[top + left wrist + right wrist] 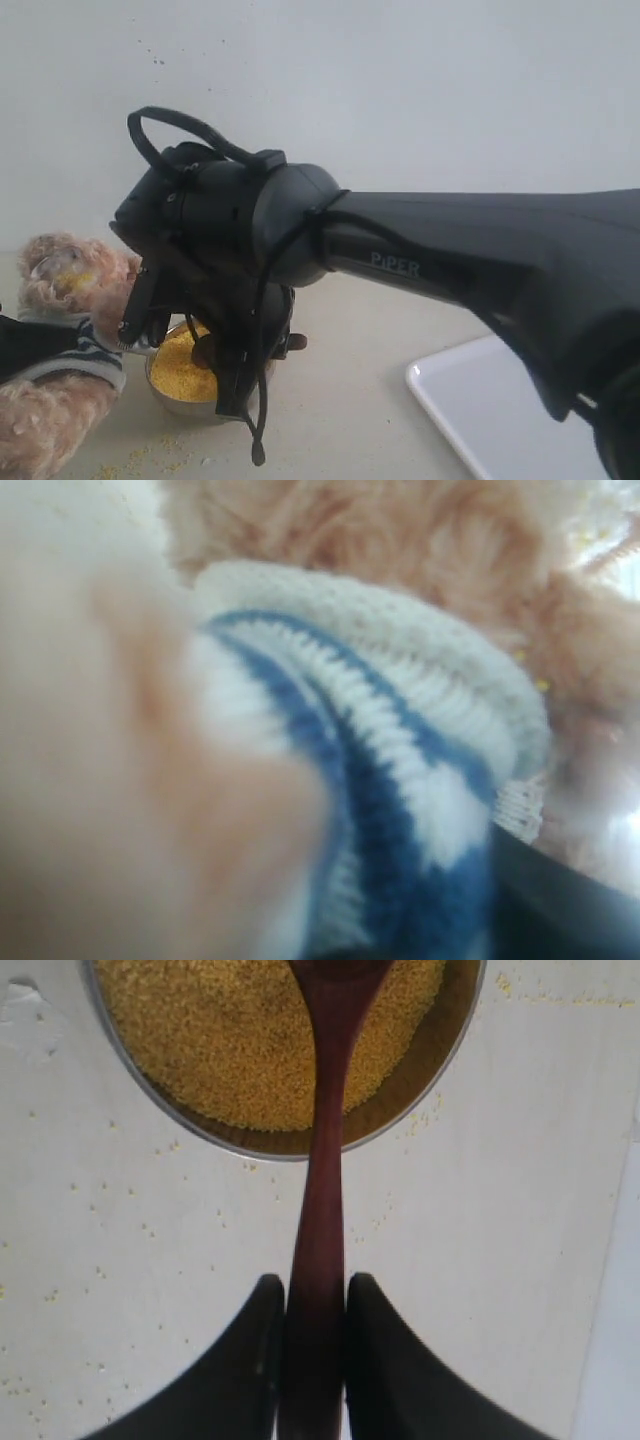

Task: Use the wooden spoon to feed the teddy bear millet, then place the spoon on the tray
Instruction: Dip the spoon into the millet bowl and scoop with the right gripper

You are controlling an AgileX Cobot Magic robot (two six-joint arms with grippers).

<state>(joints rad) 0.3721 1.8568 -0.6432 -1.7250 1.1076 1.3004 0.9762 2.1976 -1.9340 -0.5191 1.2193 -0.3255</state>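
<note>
The teddy bear [60, 290] leans at the far left, its striped shirt [400, 780] filling the left wrist view. My left gripper [40, 345] is a black shape clamped across the bear's torso, and one dark finger [570, 905] presses against the shirt. The right gripper [315, 1295] is shut on the thin handle of the wooden spoon [325, 1130]. It hangs above the table just short of the steel bowl [170, 395]. The spoon's oval bowl lies in the millet [220, 1040]. The white tray [500, 420] lies at the lower right, apart from both grippers.
The right arm [450, 260] stretches across the middle from the right and hides much of the table behind it. Loose millet crumbs [150, 455] dot the tabletop around the bowl [150, 1095]. A pale wall closes the back.
</note>
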